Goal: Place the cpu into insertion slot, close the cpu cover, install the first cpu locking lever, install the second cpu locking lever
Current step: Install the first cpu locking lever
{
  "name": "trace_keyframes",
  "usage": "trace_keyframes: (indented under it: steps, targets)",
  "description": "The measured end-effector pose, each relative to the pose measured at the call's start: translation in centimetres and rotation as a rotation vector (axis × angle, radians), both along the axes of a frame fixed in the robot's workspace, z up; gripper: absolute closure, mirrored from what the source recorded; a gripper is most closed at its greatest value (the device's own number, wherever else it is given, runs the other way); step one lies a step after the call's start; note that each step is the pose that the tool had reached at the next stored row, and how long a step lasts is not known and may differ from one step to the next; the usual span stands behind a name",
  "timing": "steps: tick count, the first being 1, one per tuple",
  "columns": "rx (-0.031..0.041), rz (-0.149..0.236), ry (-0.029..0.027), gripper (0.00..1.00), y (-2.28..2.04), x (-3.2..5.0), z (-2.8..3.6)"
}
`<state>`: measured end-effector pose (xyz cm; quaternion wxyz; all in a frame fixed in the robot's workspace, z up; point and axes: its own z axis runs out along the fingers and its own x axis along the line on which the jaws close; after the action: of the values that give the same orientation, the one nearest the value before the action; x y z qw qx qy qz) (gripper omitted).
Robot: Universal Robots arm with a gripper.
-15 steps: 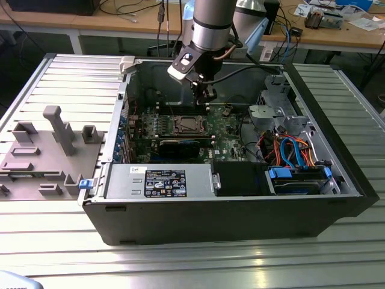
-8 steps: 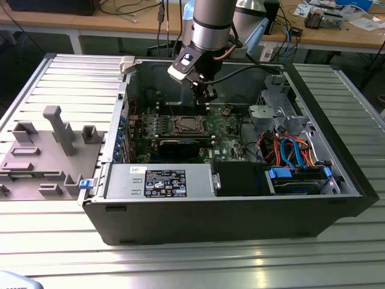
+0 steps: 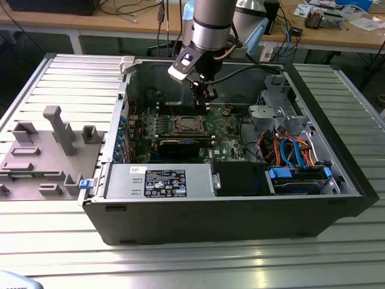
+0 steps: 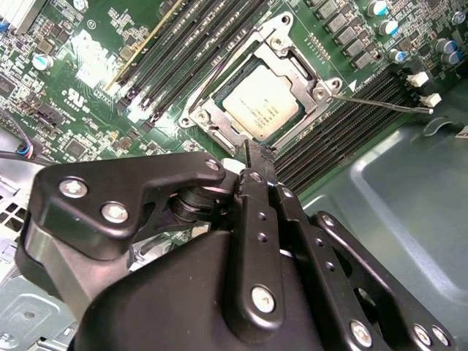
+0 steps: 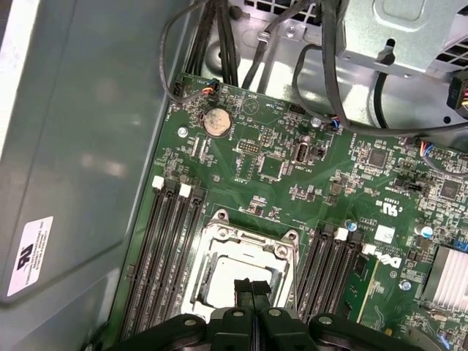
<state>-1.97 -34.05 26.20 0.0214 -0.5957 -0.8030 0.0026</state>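
The ribbed worktop (image 3: 180,265) carries an open case (image 3: 210,223) lying on its side, its top face open to the arm. Against the case's near wall sits a power supply (image 3: 159,180), with a drive cage and cables (image 3: 295,156) toward the exterior view's right. A grey fixture (image 3: 54,138) stands on the worktop outside the case, on the exterior view's left. Farther in lies the green board (image 3: 225,137) with the slot (image 3: 187,124) mid-board. The cpu (image 4: 262,108) sits flat in the slot, and the cover (image 4: 212,121) lies down over its edges, framing it on all sides. Memory slots (image 4: 329,124) run close along two opposite sides of the slot. A thin lever (image 4: 380,104) juts from one cover corner out across one bank of them. The end effector (image 3: 204,93) hangs above the slot's far edge, with the case's far wall close behind it. In both wrist views its fingers (image 5: 241,287) are pressed together with nothing between them, their tips over the cover's rim.
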Motion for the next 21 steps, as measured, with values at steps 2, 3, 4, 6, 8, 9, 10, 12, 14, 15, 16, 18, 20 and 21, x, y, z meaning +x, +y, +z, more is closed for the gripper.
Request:
trace_keyframes:
  steps: [2,3,4,6,8,9,10,12,14,15,16,18,20,21]
  targets:
    - [0.0000,0.003,0.0000,0.89,0.00,0.00,0.00]
    - [0.0000,0.005,0.0000,0.89,0.00,0.00,0.00]
    - [0.0000,0.007,0.0000,0.89,0.00,0.00,0.00]
    - [0.0000,0.011,0.0001,0.89,0.00,0.00,0.00]
    - [0.0000,0.014,0.0000,0.89,0.00,0.00,0.00]
    - [0.0001,0.016,0.0000,0.89,0.00,0.00,0.00]
    - [0.0000,0.017,0.0000,0.89,0.00,0.00,0.00]
    - [0.0000,0.020,0.0000,0.89,0.00,0.00,0.00]
    - [0.0000,0.024,0.0000,0.89,0.00,0.00,0.00]
    - [-0.0001,0.026,0.0001,0.89,0.00,0.00,0.00]
    - [0.0000,0.028,0.0001,0.89,0.00,0.00,0.00]
    - [0.0000,0.034,0.0000,0.89,0.00,0.00,0.00]
    - [0.0000,0.042,0.0000,0.89,0.00,0.00,-0.01]
    - [0.0000,0.047,0.0000,0.89,0.00,0.00,-0.01]
